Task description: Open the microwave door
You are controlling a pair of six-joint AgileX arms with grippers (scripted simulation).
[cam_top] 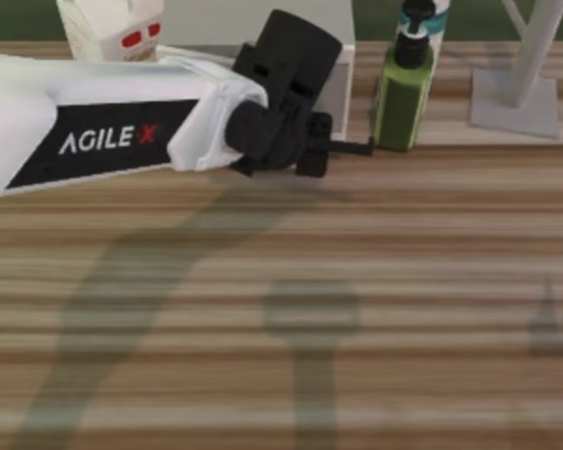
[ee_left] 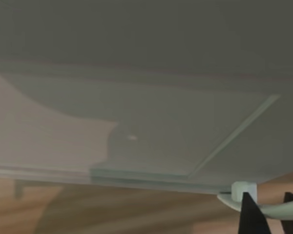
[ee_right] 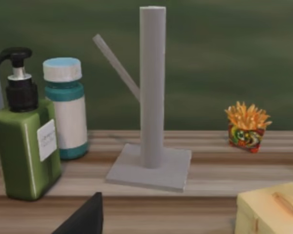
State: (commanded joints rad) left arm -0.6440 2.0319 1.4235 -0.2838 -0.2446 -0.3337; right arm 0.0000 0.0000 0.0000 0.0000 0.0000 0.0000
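The microwave (cam_top: 263, 28) sits at the far edge of the table (cam_top: 357, 281), left of a green pump bottle (cam_top: 401, 94). The left claw (cam_top: 361, 146) reaches in at its front right corner, just beside the bottle. In the left wrist view its dark fingertips (ee_left: 251, 217) flank the white handle (ee_left: 244, 191) on the microwave door (ee_left: 136, 131); whether they clamp it cannot be told. The right claw shows only a dark tip (ee_right: 85, 219).

Striped wood surface (cam_top: 357, 281) carries microwave (cam_top: 342, 56), white carton (cam_top: 113, 28), green pump bottle (cam_top: 399, 94), teal-capped bottle (ee_right: 66, 107), grey stand (cam_top: 516, 101), fries carton (ee_right: 246, 129), yellow box (ee_right: 271, 209).
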